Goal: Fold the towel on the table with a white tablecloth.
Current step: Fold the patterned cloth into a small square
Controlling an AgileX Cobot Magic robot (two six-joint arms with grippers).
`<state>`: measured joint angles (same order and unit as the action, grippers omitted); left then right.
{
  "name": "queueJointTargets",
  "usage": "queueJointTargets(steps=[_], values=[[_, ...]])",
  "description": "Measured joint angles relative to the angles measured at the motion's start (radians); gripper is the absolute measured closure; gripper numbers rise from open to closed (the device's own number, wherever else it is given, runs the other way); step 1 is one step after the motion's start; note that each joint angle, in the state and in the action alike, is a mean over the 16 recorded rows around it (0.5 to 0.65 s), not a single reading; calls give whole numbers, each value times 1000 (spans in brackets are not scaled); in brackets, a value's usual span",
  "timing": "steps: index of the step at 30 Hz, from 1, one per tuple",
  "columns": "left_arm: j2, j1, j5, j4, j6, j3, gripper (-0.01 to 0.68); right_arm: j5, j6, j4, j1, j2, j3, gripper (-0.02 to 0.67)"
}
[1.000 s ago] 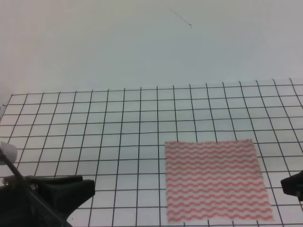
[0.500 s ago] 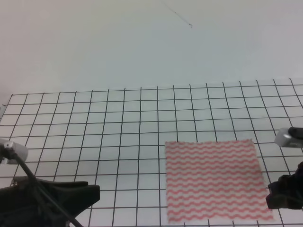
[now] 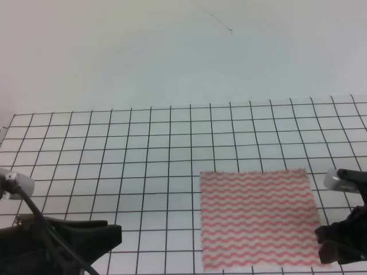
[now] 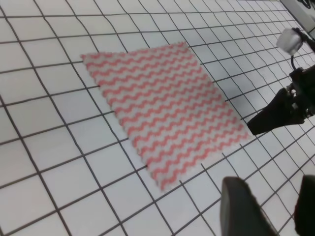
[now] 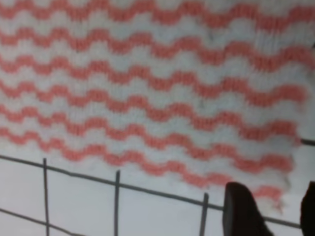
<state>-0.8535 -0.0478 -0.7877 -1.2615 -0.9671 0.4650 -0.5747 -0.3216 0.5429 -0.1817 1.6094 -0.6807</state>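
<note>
The towel (image 3: 258,217), white with pink-red wavy stripes, lies flat and unfolded on the white tablecloth (image 3: 143,143), right of centre near the front edge of the table. My right gripper (image 3: 322,243) is at the towel's near right corner. In the right wrist view the right gripper (image 5: 275,214) is open, with that corner of the towel (image 5: 147,93) lying between its dark fingertips. My left gripper (image 3: 112,236) sits low at the front left, about two grid squares from the towel. In the left wrist view the left gripper (image 4: 275,216) is open and empty, short of the towel (image 4: 162,105).
The black-gridded tablecloth (image 4: 39,147) covers the whole surface out to a plain pale wall (image 3: 172,51) behind. A white cable clip (image 3: 17,184) rides on the left arm. The right arm (image 4: 283,108) shows dark beyond the towel in the left wrist view.
The right gripper has come in from the right edge to the towel's near right corner. The left arm shifted slightly right at first, then held still. The towel has not moved.
</note>
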Motion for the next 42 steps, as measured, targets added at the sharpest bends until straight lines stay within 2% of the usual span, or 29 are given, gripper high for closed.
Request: queueJointTargets(steps=[14,28,34,42], values=[[0,0,-1,-1,0,0,430,35,-29,57,-7,55,-4,375],[0,0,-2,0,-1,0,430,48,-173,204,-12,56,-4,376],[0,0,-3,6,-2,0,430,75,-233,187,-12,43,-4,376],[0,0,-7,16,3,0,430,84,-233,118,-12,33,-4,376]])
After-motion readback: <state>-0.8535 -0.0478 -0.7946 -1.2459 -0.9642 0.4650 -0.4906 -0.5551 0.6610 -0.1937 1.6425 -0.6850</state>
